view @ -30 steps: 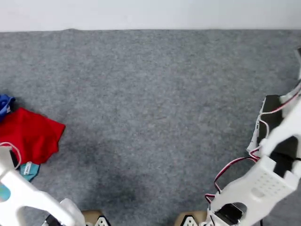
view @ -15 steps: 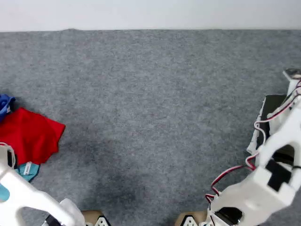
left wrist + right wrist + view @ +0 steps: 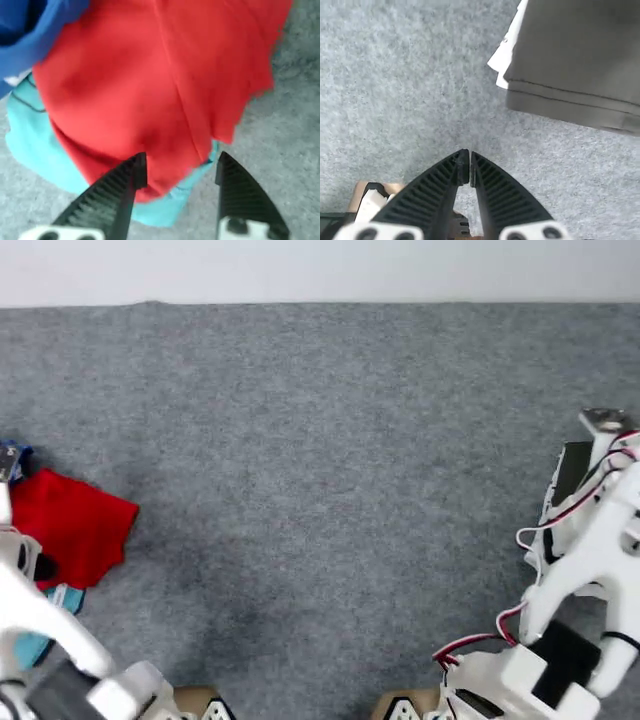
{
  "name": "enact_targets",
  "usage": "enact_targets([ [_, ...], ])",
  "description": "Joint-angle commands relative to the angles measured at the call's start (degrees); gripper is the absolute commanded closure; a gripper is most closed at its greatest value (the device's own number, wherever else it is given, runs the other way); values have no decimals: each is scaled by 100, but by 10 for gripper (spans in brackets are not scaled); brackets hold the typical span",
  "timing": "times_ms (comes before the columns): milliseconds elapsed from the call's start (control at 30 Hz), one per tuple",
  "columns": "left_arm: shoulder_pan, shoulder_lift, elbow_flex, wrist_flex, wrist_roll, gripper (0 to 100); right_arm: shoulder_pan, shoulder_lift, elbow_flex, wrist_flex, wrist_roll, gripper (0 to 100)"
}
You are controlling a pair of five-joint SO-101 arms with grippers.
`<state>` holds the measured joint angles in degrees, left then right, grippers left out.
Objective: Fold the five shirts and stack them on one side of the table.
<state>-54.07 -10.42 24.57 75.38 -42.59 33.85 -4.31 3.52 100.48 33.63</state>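
Left gripper (image 3: 181,167): jaws spread, hanging right over the red shirt (image 3: 150,85), nothing between them. Right gripper (image 3: 469,161): jaws pressed together, empty, over the bare grey table (image 3: 395,75), near the folded dark shirt (image 3: 580,60).

Step, as I read it: folded stack started on your right side, loose pile on the left, and you're at pick-up of the next shirt. Red is on top of the pile.

Next move calls for dropping the left jaws onto a red edge or corner, shallow. The teal shirt (image 3: 30,145) lies directly under it and the blue shirt (image 3: 35,25) overlaps one end, so a deep pinch would likely drag two layers. After that it needs the open middle of the table to be spread flat.

Views:
- Left wrist gives you the red/teal/blue layering. In the high view, blue and teal are slivers beside the red, partly behind the arm.
- Right wrist shows a white layer (image 3: 507,50) peeking from under the dark shirt, probably a second shirt.
- High view places that stack at the table's right edge, well apart from the pile.
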Motion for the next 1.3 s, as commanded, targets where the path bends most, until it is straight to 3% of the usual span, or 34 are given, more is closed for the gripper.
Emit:
enact_targets([
  [0,26,870,-752,-114,-79,769,-13,-277,123,224,-62,988],
  [133,53,1802,-1376,-114,-44,828,-13,-295,343,233,-62,988],
  [267,308,2356,-1701,-70,70,999,-13,-303,404,233,-70,988],
  [333,387,2321,-1789,44,167,994,-13,-303,404,233,-70,988],
  [567,1090,809,-2387,756,897,997,-13,-312,396,242,-79,988],
  [700,1732,-466,-2703,905,1565,997,-13,-312,396,242,-466,988],
  [867,2927,-1705,-2791,914,2259,997,-13,-479,413,242,-536,988],
  [1100,5222,-2637,-2809,870,3367,995,-40,-1103,422,233,-519,988],
  [1267,6884,-2875,-2809,659,3481,995,-31,-1349,431,242,-519,988],
])
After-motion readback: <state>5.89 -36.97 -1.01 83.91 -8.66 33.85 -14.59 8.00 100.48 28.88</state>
